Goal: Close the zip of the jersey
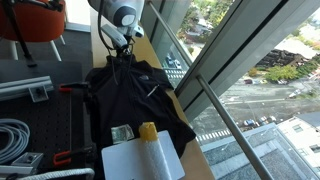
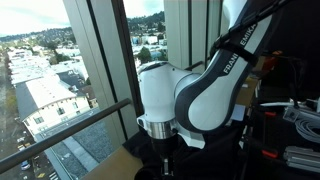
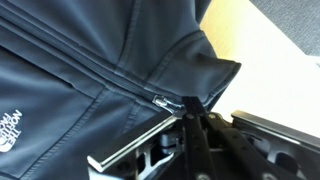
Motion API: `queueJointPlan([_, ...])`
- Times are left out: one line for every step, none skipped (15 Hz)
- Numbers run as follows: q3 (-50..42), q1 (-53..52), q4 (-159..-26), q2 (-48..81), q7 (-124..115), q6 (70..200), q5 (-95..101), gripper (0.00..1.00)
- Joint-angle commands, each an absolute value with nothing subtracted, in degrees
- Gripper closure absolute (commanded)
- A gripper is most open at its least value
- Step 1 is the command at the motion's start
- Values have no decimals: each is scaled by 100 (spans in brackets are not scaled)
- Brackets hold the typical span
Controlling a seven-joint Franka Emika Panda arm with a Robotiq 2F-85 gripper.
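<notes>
The black jersey point(image 1: 135, 100) lies spread on the wooden table point(image 1: 150, 50), collar toward the arm. In the wrist view the jersey point(image 3: 80, 60) fills the left and middle of the frame, with a small light mark point(image 3: 10, 125) at the left edge. The zip point(image 3: 110, 75) runs diagonally to a small silver puller point(image 3: 160, 100) just below the collar point(image 3: 215, 75). My gripper point(image 3: 190, 108) has its fingers together right at the puller and appears shut on it. The gripper also shows at the collar end in both exterior views point(image 1: 120, 52) point(image 2: 165, 160).
A white sheet point(image 1: 140, 160) with a yellow piece point(image 1: 148, 130) lies on the jersey's lower end. A window frame point(image 1: 210, 90) borders the table's far side. A white cable coil point(image 1: 10, 135) and an orange chair point(image 1: 30, 20) stand on the other side. Bare table point(image 3: 270, 60) lies beyond the collar.
</notes>
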State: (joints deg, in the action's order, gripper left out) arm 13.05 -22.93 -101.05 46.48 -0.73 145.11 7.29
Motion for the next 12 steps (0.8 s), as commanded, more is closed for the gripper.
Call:
queueJointPlan([1495,-2385,-9600,4888,-74,14241,514,100])
queueJointPlan([1521,-2409,-9528,4929,-74,14228,504,100])
queueJointPlan([1542,-2431,-9465,4958,-73,14188,494,100])
queueJointPlan([1547,-2459,-9400,4995,-76,14163,494,100])
queueJointPlan([1541,-2484,-9348,5026,-77,14137,502,100])
queueJointPlan([1527,-2505,-9316,5050,-71,14135,522,100])
queueJointPlan([1518,-2516,-9295,5067,-68,14138,531,100])
queueJointPlan([1503,-2516,-9298,5087,-68,14158,539,100])
queueJointPlan([1498,-2510,-9296,5101,-67,14165,538,100])
queueJointPlan([1496,-2499,-9293,5115,-63,14168,536,100])
queueJointPlan([1496,-2485,-9303,5115,-57,14171,533,100])
queueJointPlan([1492,-2473,-9315,5114,-51,14176,533,100])
